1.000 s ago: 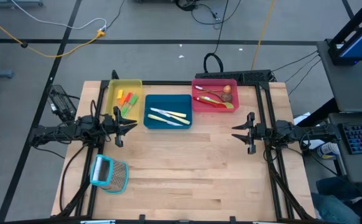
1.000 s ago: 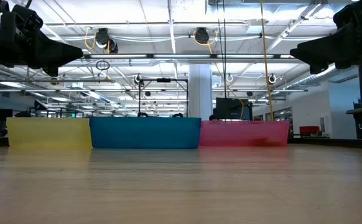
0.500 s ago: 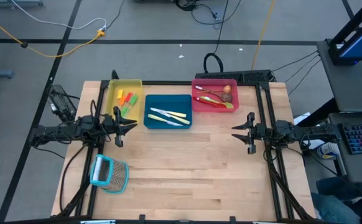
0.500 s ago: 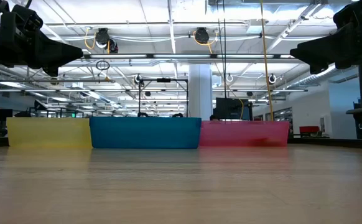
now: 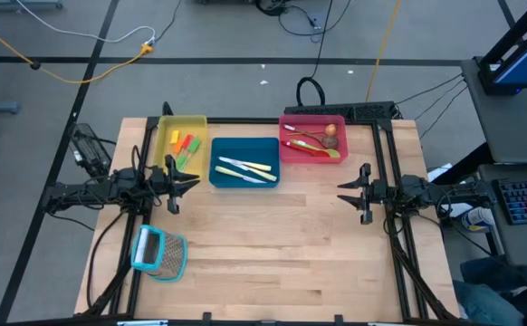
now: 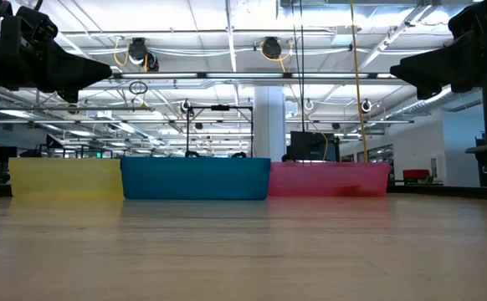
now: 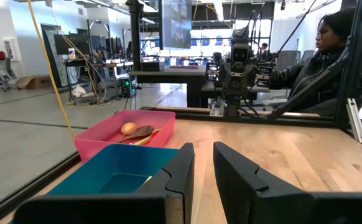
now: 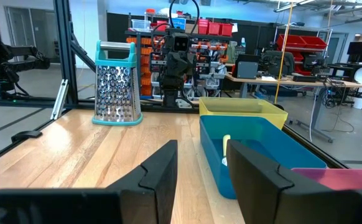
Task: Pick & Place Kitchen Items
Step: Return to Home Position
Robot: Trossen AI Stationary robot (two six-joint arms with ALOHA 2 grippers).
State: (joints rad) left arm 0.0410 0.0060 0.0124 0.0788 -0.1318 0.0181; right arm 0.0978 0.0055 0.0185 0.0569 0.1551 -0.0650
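Three trays stand in a row at the far edge of the table. The blue tray is the middle one and holds the cream-handled knives. Just beside it, toward the left arm, the yellow tray holds the small spatulas, orange, red and green. On the blue tray's other side, the red tray holds the spoons, red, wooden and green.

The left gripper hovers just off the blue tray's near corner on the left arm's side, its jaws a little apart and gripping nothing. The right gripper hovers well off to the blue tray's other side, jaws likewise a little apart and empty.

The grater stands upright, well apart from the blue tray, toward the table's near corner on the left arm's side.
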